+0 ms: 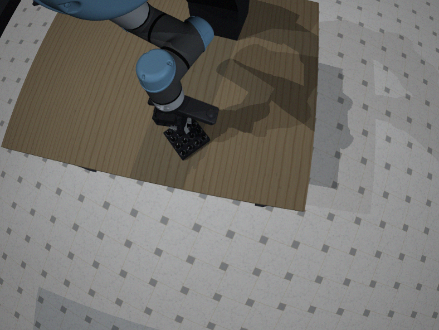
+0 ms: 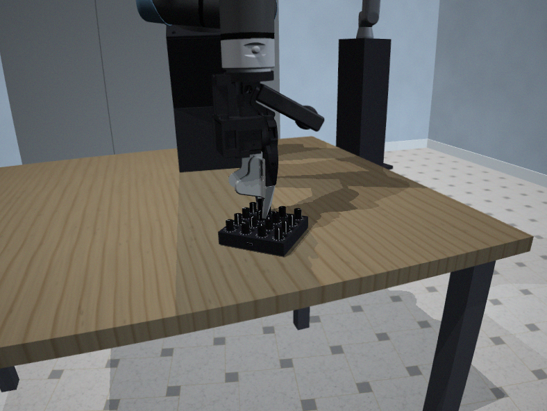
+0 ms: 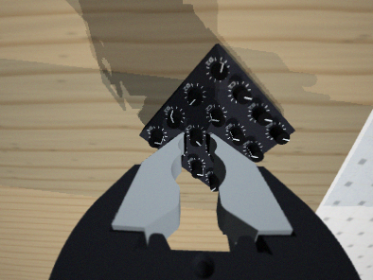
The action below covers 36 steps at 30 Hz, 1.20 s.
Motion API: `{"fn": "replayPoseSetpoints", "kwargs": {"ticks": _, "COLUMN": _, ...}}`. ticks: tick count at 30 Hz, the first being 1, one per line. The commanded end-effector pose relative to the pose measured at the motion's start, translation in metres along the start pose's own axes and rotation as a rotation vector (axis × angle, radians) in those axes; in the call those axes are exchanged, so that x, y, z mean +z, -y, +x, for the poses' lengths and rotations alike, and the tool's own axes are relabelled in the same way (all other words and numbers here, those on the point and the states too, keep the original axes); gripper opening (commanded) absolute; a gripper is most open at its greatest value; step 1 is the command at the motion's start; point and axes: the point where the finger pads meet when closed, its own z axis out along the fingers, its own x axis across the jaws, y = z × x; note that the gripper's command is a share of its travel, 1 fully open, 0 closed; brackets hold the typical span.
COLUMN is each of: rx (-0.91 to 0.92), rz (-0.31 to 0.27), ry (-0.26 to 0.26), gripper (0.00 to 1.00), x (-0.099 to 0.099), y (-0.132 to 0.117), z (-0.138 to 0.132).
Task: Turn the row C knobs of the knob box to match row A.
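The pincer [image 3: 196, 142] stands low over the knob box [image 3: 246, 80], its fingers almost closed and just loosening around a knob [image 3: 195, 135] in the middle part of the box, so I judge it is letting this knob go and holds nothing firmly. The knob box lies turned cornerwise on the counter [image 2: 110, 230], near its front edge. The next move probably calls for lifting free and comparing row C with row A.

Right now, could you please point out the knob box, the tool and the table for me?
knob box [image 2: 247, 242]: exterior view, its front side wall.
tool [image 3: 196, 138]: wrist view, midway between its fingertips.
table [image 2: 110, 230]: exterior view, bare wooden top.
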Motion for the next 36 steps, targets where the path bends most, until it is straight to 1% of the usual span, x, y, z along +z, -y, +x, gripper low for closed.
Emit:
{"fn": "replayPoseSetpoints", "kwargs": {"ticks": 1, "rx": 0.000, "rz": 0.000, "ry": -0.001, "gripper": 0.11, "x": 0.000, "y": 0.000, "z": 0.000}}
{"fn": "replayPoseSetpoints", "kwargs": {"ticks": 8, "rx": 0.000, "rz": 0.000, "ry": -0.001, "gripper": 0.11, "x": -0.003, "y": 0.000, "z": 0.000}}
{"fn": "replayPoseSetpoints", "kwargs": {"ticks": 17, "rx": 0.000, "rz": 0.000, "ry": -0.001, "gripper": 0.11, "x": -0.026, "y": 0.000, "z": 0.000}}
{"fn": "replayPoseSetpoints", "kwargs": {"ticks": 19, "rx": 0.000, "rz": 0.000, "ry": -0.001, "gripper": 0.11, "x": -0.026, "y": 0.000, "z": 0.000}}
{"fn": "replayPoseSetpoints", "kwargs": {"ticks": 24, "rx": 0.000, "rz": 0.000, "ry": -0.001, "gripper": 0.11, "x": -0.036, "y": 0.000, "z": 0.000}}
{"fn": "replayPoseSetpoints", "kwargs": {"ticks": 36, "rx": 0.000, "rz": 0.000, "ry": -0.001, "gripper": 0.11, "x": -0.038, "y": 0.000, "z": 0.000}}
